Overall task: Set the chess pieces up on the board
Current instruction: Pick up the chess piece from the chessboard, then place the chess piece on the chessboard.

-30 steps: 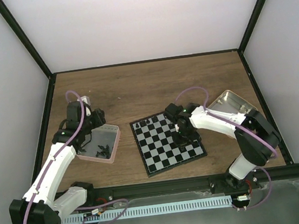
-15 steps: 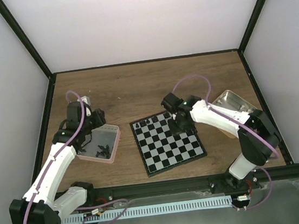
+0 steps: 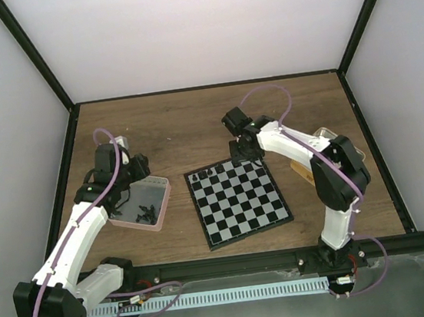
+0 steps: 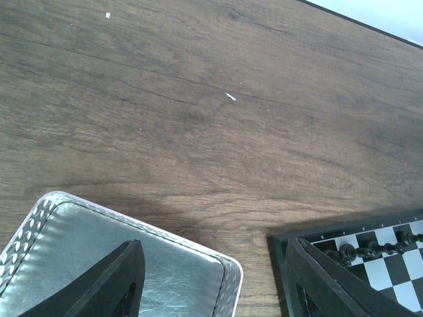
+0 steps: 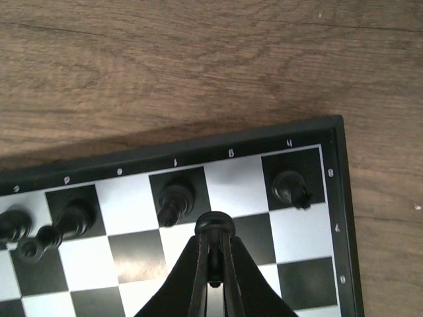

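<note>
Two white-and-black arms worked over one flat black-and-grey checked chessboard (image 3: 240, 201), with one pink-rimmed metal tray (image 3: 163, 198) to its left and one silver metal tin (image 3: 331, 134) to its right. The right gripper (image 5: 215, 228) hung near the board's far right corner, fingers pinched tight on one small round-topped black chess piece (image 5: 215, 222). Its wrist view showed at least four more black pieces (image 5: 175, 201) standing along the far rows beside the numbered border. The left gripper (image 4: 215, 243) hovered above the tray's corner with jaws parted, gripping nothing. Only the overhead view showed black pieces lying in the tray, too small to count. Bare brown wooden tabletop (image 3: 192, 122) stretched from the board's far edge to the back wall
</note>
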### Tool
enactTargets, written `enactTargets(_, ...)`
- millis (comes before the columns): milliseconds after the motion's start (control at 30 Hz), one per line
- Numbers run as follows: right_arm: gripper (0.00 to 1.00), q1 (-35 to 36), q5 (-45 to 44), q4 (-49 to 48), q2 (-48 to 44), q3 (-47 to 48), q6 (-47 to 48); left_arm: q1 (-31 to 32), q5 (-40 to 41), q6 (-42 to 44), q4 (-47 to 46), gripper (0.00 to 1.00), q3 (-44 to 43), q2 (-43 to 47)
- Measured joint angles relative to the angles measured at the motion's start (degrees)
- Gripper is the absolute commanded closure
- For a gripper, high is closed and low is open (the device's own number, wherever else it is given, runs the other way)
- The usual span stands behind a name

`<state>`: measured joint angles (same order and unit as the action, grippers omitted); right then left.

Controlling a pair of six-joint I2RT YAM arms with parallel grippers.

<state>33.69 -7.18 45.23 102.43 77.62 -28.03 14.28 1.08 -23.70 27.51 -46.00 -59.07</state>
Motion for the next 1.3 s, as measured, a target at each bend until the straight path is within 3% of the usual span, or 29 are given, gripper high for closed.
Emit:
enactTargets(700,0.98,-2.23,0.74,-3.5,4.92,0.52,1.44,0.0,-0.04,0.17,-0.02,0.4,0.04,-0.02)
enactTargets(1300,0.87,-2.45,0.94,-3.87,5.64,0.28,1.66,0.0,-0.04,0.17,-0.44,0.39,0.04,-0.02)
